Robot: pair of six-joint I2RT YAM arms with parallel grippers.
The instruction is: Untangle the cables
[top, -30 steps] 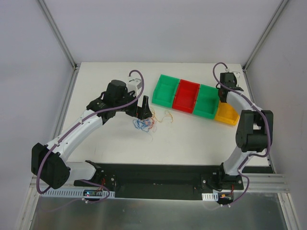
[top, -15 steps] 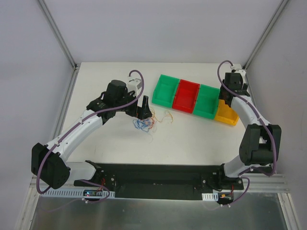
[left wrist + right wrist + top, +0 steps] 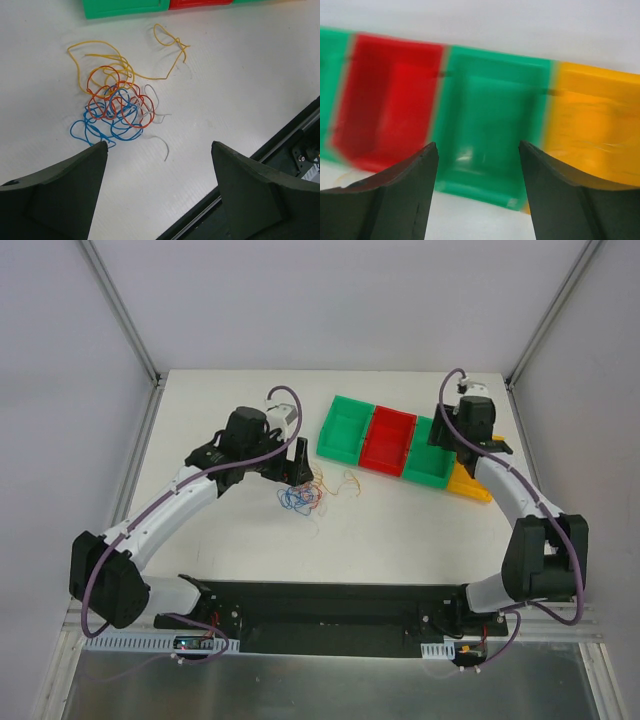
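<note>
Base rail (image 3: 330, 605): black strip along the near table edge, carrying both arms.
Table (image 3: 400, 540): white and flat, with the cables and bins on it.
Left gripper (image 3: 159, 150): fingers spread wide with nothing between them, hanging well above the table on the near side of the cables.
Left fingers (image 3: 75, 190): one tip appears just beside the outermost blue loop in the wrist view, but is well above it and does not touch. The other is well apart from any strand.
Cables (image 3: 112, 102): a loose knot of blue, red and yellow-orange strands lying on the table near its middle, in front of the bins.
Yellow strand (image 3: 167, 37): trails out of the knot toward the bins and ends in a small loop.
White strand (image 3: 161, 146): a thin curl at the near edge of the knot.
Bins (image 3: 392, 440): a touching row of green, red, green and yellow-orange, beyond the cables.
Right gripper (image 3: 477, 150): fingers parted and holding nothing, above the bins, with the second green bin showing between them. This view is blurred.
</note>
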